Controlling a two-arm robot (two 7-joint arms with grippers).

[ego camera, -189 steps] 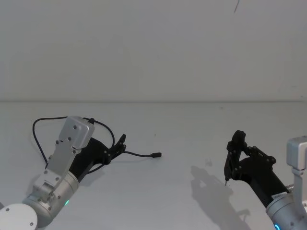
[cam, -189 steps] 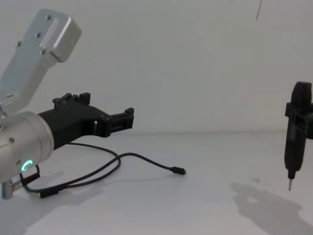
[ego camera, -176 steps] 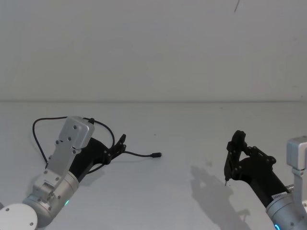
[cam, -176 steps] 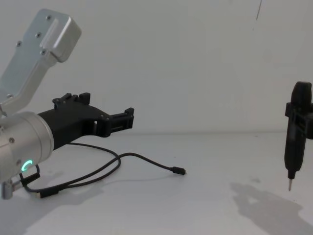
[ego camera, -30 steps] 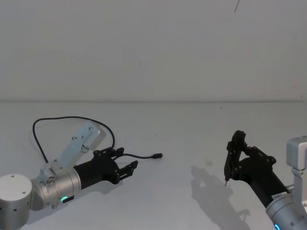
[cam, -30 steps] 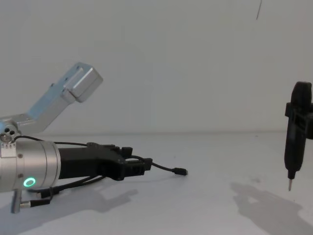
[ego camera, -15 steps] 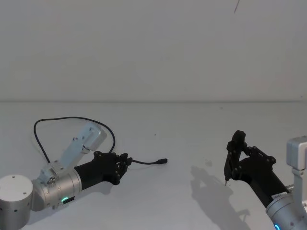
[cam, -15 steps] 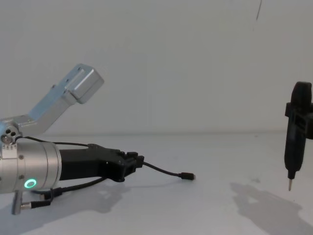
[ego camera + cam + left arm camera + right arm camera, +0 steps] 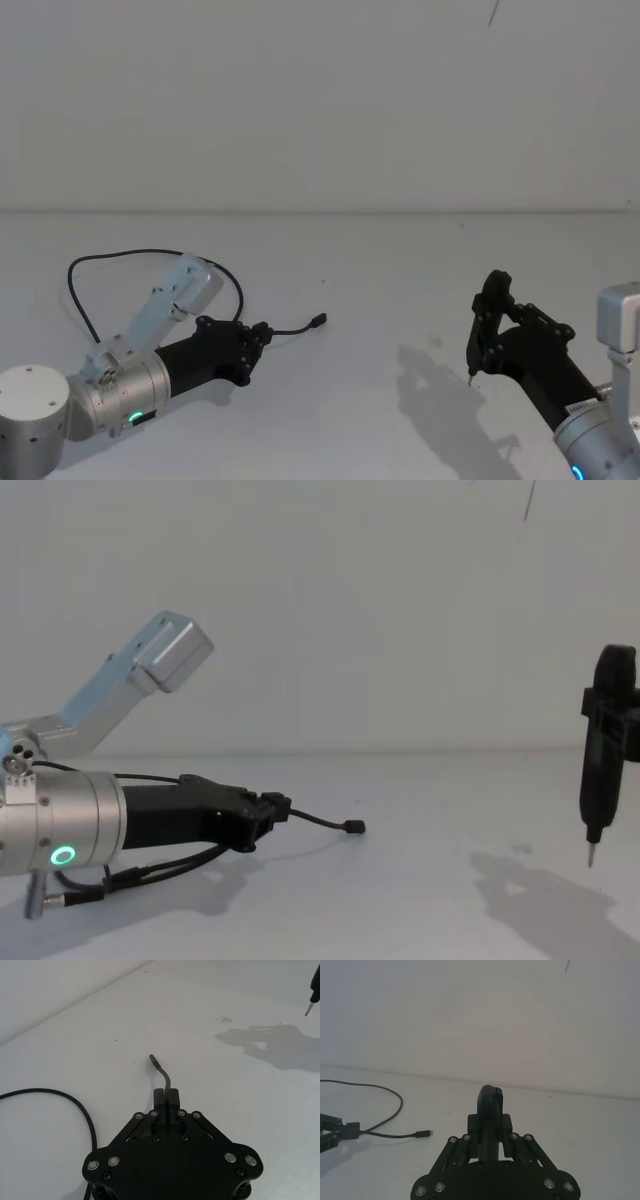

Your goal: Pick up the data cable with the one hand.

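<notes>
A big white bench (image 9: 380, 280) goes from side to side, and a plain pale wall (image 9: 320, 100) stands behind it.

The left arm (image 9: 105, 390) lies low over the near left part of the bench. It has a fat silver wrist with a green ring (image 9: 63, 856) that glows. The right arm (image 9: 600, 430) comes in from the near right corner, well apart from the left one. It has a blue light (image 9: 578, 470) on its wrist.

The left claw (image 9: 258, 335) is long and black, and it points toward the middle of the bench. Its two fingers (image 9: 172, 1096) are squeezed together on the data cable (image 9: 100, 257), near one end of it. The right claw (image 9: 590, 835) is black too. It points toward the wall and hangs above the bench, with its dark shadow (image 9: 430, 385) on the white top beside it. Its fingers are closed on a black screwdriver.

The data cable is thin and black. Most of it lies in a wide loop on the bench behind the left arm. A short piece sticks out past the left claw's tip and bends a little.

A small dark plug (image 9: 318, 321) sits at the end of that short piece.

The screwdriver with its thin silver tip pokes down from the right claw's tip
</notes>
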